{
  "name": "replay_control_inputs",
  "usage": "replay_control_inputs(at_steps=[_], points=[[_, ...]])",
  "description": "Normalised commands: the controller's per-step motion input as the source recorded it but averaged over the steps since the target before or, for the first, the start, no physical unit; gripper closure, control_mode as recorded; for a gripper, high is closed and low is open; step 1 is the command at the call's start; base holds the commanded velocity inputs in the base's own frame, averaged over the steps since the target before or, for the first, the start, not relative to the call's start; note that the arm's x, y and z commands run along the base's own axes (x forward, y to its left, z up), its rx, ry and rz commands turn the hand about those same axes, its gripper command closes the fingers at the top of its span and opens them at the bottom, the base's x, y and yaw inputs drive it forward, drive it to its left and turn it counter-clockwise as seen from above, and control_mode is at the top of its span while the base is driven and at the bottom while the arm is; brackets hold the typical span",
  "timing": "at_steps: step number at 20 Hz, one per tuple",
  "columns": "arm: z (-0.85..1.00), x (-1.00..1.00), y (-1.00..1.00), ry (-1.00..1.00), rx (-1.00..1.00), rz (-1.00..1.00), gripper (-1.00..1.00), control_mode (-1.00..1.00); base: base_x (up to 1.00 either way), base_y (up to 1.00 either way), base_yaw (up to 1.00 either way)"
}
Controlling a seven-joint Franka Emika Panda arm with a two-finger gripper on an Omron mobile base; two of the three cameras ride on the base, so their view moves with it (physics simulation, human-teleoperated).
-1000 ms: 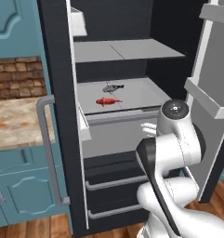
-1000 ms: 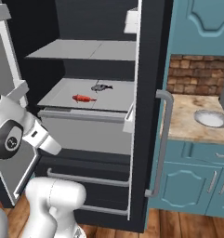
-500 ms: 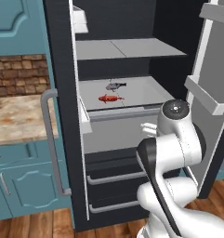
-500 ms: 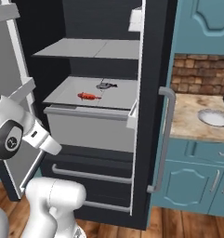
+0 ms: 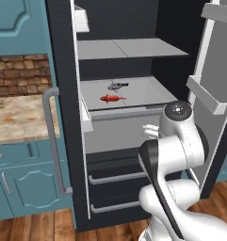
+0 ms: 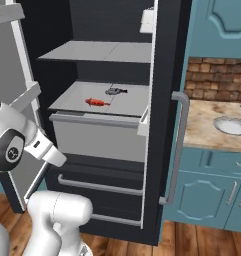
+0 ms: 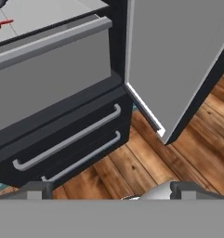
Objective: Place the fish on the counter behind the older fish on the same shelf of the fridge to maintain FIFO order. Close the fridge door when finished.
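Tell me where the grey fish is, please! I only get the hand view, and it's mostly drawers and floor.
Observer: The grey fish lies on the fridge shelf, just behind the red-orange fish.
Operator: Are they touching?
Observer: No, a strip of bare shelf shows between them in both base views.
Operator: What's beside the fridge?
Observer: A marbled counter with a round plate lying on it.
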Motion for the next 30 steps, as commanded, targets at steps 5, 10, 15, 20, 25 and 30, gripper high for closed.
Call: replay_control_inputs(at_steps=[5, 10, 15, 20, 25, 30], points=[[0.01, -0.12, -0.48, -0.05, 0.15, 0.0, -1.0, -1.0, 0.0, 0.0, 0.0], [0.23, -0.56, -1.0, -0.15, 0.32, -0.15, -1.0, -1.0, 0.0, 0.0, 0.0], [0.0, -0.99, -0.99, -0.23, 0.28, -0.22, -1.0, -1.0, 0.0, 0.0, 0.0], [0.0, -0.93, -1.0, -0.2, 0.27, -0.19, -1.0, -1.0, 0.0, 0.0, 0.0], [0.0, 0.0, -0.77, -0.1, 0.21, -0.12, -1.0, -1.0, 0.0, 0.0, 0.0], [-0.07, 0.76, -0.68, -0.02, 0.21, -0.01, -1.0, -1.0, 0.0, 0.0, 0.0]])
